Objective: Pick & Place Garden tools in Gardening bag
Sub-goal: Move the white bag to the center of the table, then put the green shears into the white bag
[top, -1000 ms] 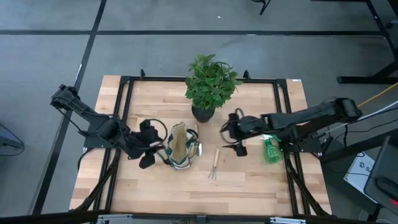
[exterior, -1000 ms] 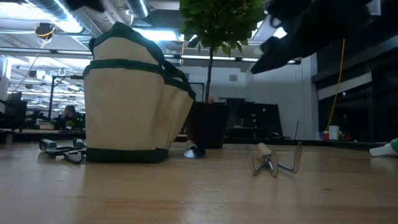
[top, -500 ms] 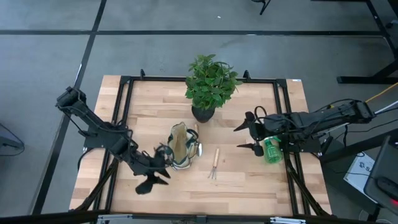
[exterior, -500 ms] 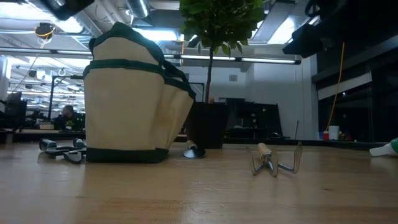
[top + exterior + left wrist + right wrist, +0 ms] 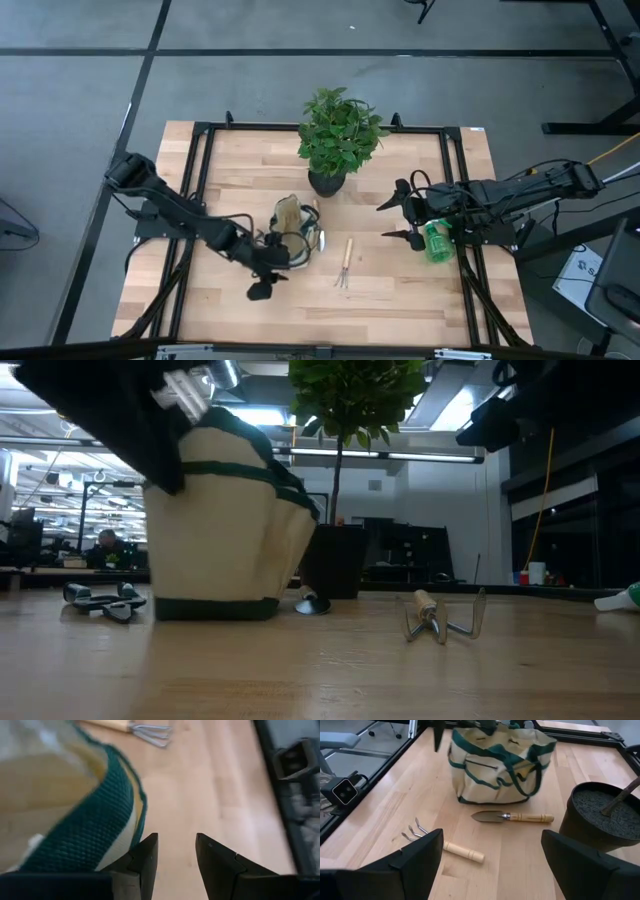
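The left tool hangs at the front corner of the bag. Its fingers stand a narrow gap apart with nothing between them, one beside the bag's green rim. The bag stands upright near the counter centre. The shears lie on the counter beside the bag. The trowel lies between bag and pot. The fork lies just right of the bag. The right tool hovers spread wide and empty, near the spray bottle, which lies at the counter's right edge.
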Robot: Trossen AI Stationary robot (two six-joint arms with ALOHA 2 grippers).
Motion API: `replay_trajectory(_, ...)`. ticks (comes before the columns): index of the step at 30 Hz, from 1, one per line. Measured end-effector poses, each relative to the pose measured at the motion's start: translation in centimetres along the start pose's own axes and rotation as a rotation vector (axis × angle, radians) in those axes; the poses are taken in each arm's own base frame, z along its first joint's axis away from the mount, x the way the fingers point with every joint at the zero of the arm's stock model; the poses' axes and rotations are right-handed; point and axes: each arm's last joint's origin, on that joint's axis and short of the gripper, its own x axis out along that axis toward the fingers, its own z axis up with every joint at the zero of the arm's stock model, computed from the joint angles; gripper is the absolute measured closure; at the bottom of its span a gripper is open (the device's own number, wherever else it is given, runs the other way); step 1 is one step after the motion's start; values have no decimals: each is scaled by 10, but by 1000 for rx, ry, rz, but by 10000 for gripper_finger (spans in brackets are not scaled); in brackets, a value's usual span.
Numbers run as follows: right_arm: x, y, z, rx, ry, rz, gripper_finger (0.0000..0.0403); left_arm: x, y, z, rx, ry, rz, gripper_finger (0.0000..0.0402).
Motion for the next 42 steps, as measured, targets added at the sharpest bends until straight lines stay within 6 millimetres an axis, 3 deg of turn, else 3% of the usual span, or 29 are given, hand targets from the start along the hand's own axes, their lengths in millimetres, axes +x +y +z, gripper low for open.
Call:
replay_trajectory(12,0,0,-2,0,19,1,62,-1,40,-1,-49,46,333,274)
replay_trajectory(18,0,0,-6,-1,61,2,62,-15,46,-3,-103,117,296,274)
replay_trajectory(29,0,0,-8,-66,78,-3,62,-56,40,9,-198,-75,240,274)
replay_trajectory(42,0,0,-6,-37,57,-7,62,-65,5,2,-273,-114,86,274)
